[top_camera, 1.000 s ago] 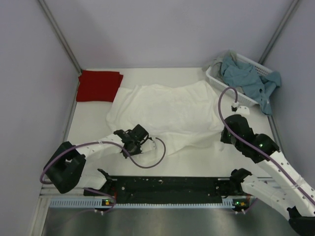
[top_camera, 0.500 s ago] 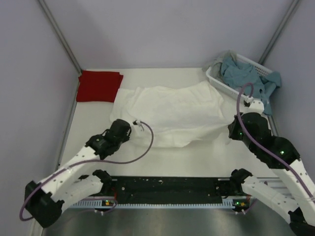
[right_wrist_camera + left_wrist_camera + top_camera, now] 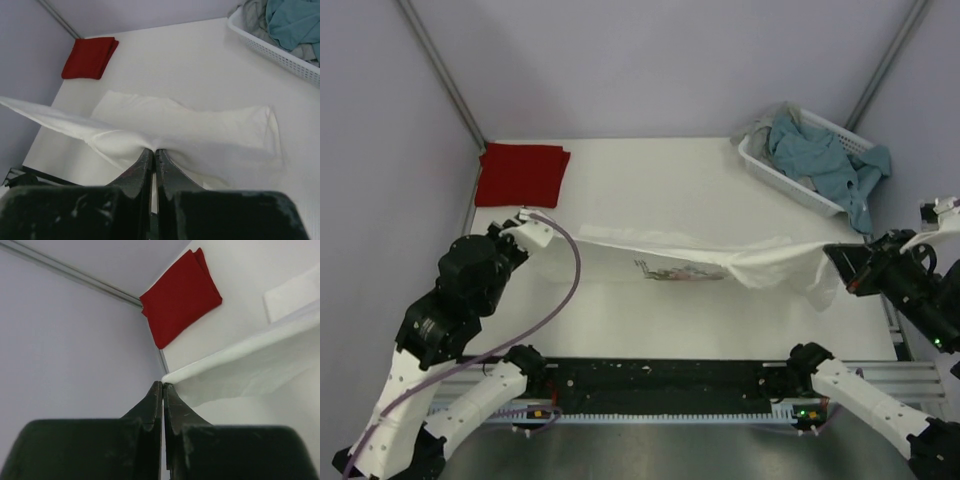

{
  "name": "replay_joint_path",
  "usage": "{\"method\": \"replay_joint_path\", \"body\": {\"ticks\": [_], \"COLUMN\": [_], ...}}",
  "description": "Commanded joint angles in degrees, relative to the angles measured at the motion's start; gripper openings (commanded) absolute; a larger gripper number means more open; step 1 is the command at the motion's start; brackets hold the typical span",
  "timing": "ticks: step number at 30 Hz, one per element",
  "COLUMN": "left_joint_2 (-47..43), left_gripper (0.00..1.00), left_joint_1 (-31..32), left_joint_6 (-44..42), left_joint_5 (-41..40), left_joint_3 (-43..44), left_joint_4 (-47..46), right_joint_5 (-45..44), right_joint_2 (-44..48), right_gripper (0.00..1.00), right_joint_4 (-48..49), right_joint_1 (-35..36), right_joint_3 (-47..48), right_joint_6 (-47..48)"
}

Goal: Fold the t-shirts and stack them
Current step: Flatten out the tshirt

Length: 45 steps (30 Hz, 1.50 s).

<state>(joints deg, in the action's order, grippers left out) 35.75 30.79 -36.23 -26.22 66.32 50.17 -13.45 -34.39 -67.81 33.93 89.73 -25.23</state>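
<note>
One big white t-shirt [image 3: 690,255] is pulled out long across the middle of the top view. The left gripper [image 3: 163,386] is pinched tight on its left corner, and the right gripper [image 3: 151,152] is pinched tight on its right end. The white basket [image 3: 775,176] with blue cloth [image 3: 825,160] sits at the upper right, and the smaller dark red t-shirt [image 3: 522,173] lies folded flat at the upper left.

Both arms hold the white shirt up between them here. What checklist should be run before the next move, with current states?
1. Left gripper shut on the white shirt: ok.
2. Right gripper shut on the shirt: ok.
3. Shirt stretched in a line between the grippers: ok.
4. Gripped points are matching corners: cannot tell.
5. Red shirt folded at the far left corner, apart from the white one: ok.
6. Basket apart from the shirt: ok.
</note>
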Motion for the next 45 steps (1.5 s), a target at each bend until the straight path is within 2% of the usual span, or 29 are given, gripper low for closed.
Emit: {"method": "replay_joint_path", "body": {"ticks": [1, 5, 8, 10, 13, 16, 19, 21, 26, 30, 32, 35, 39, 45], "left_joint_2": [6.4, 15.4, 23.0, 28.1, 36.5, 42.6, 44.6, 45.7, 47.8, 46.4, 43.7, 35.1, 28.0, 20.4], "left_gripper": [0.00, 0.00, 0.00, 0.00, 0.00, 0.00, 0.00, 0.00, 0.00, 0.00, 0.00, 0.00, 0.00, 0.00], "left_joint_1": [1.9, 2.6, 0.9, -3.1, -11.8, -16.1, -17.7, -18.0, -19.2, -21.0, -21.3, -21.3, -21.7, -23.2], "left_joint_6": [-4.3, -8.8, -11.8, -12.1, -9.0, -8.1, -9.4, -11.5, -16.9, -17.1, -17.4, -19.2, -19.3, -15.2], "left_joint_5": [-6.6, -10.9, -11.9, -10.8, -8.1, -7.0, -3.7, -2.5, -1.2, 0.8, 2.7, 7.6, 10.9, 12.3], "left_joint_3": [3.4, 6.2, 10.1, 14.3, 23.1, 32.4, 39.6, 43.7, 47.6, 45.6, 40.8, 28.9, 15.2, 0.5], "left_joint_4": [-6.4, -18.5, -29.2, -35.9, -40.4, -43.7, -46.0, -47.0, -48.6, -46.7, -45.5, -42.2, -29.7, -15.3], "right_joint_5": [-1.0, 3.1, 18.0, 23.5, 24.0, 27.5, 27.7, 27.4, 30.3, 36.5, 39.7, 43.7, 46.2, 53.8], "right_joint_2": [-9.6, -22.9, -34.4, -41.2, -51.5, -59.4, -61.6, -59.6, -52.3, -47.0, -43.3, -34.7, -21.8, -10.3], "right_gripper": [0.00, 0.00, 0.00, 0.00, 0.00, 0.00, 0.00, 0.00, 0.00, 0.00, 0.00, 0.00, 0.00, 0.00], "right_joint_4": [0.6, 11.6, 18.2, 23.2, 24.7, 24.4, 24.4, 25.9, 29.4, 27.7, 26.2, 23.6, 20.4, 12.0], "right_joint_1": [-0.4, -2.0, -13.0, -19.1, -21.4, -21.8, -23.8, -26.5, -35.5, -36.9, -36.9, -36.9, -36.9, -36.7], "right_joint_3": [2.6, 4.8, 11.2, 16.3, 30.2, 45.6, 57.8, 59.5, 50.5, 41.9, 35.4, 22.6, 0.1, -19.5], "right_joint_6": [2.8, 7.5, 7.6, 7.4, 8.1, 10.5, 10.5, 10.5, 9.9, 12.1, 12.8, 13.4, 12.9, 6.9]}}
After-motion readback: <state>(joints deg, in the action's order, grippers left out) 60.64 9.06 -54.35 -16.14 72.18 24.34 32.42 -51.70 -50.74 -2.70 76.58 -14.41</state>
